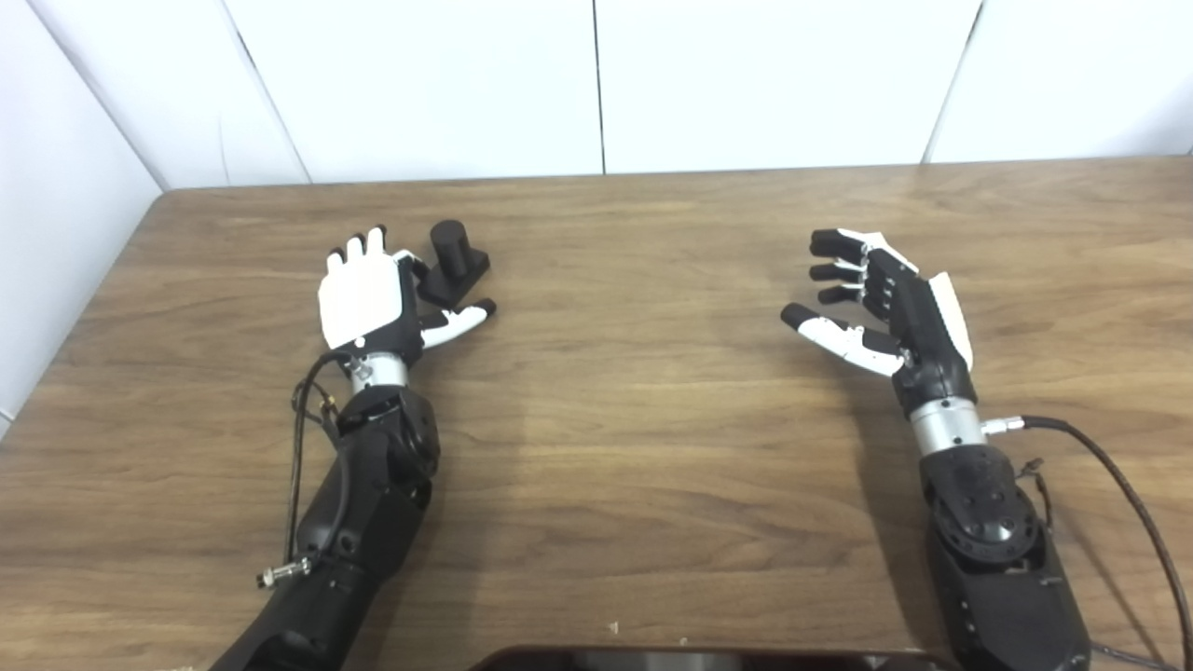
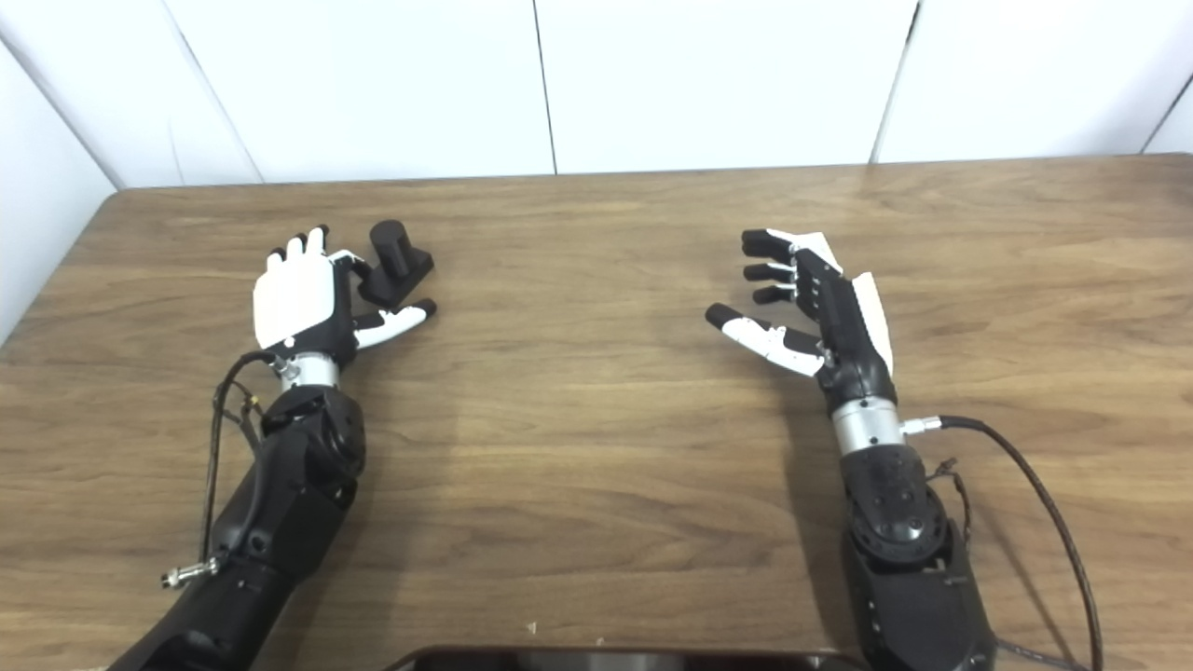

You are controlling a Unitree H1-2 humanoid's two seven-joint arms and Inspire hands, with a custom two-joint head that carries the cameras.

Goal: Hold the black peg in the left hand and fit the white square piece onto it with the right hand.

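The black peg (image 1: 454,258) stands upright on the table (image 1: 615,447), just right of the left hand (image 1: 368,300), whose fingers are spread and not closed on it. The right hand (image 1: 881,303) waits well apart, fingers spread, holding nothing. No white square piece is visible.

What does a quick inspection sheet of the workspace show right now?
Surface: brown wood-grain table.
Job's things: black cylindrical peg on its square base, against the left robot hand; no white square piece seen.
Clutter: nothing seen.
Robot hands: left robot hand beside the peg, grasp unclear; right robot hand open, holding nothing.
Cables: black cable from the right wrist; thin black wires along the left forearm.
Surroundings: white panelled wall; dark edge at bottom.
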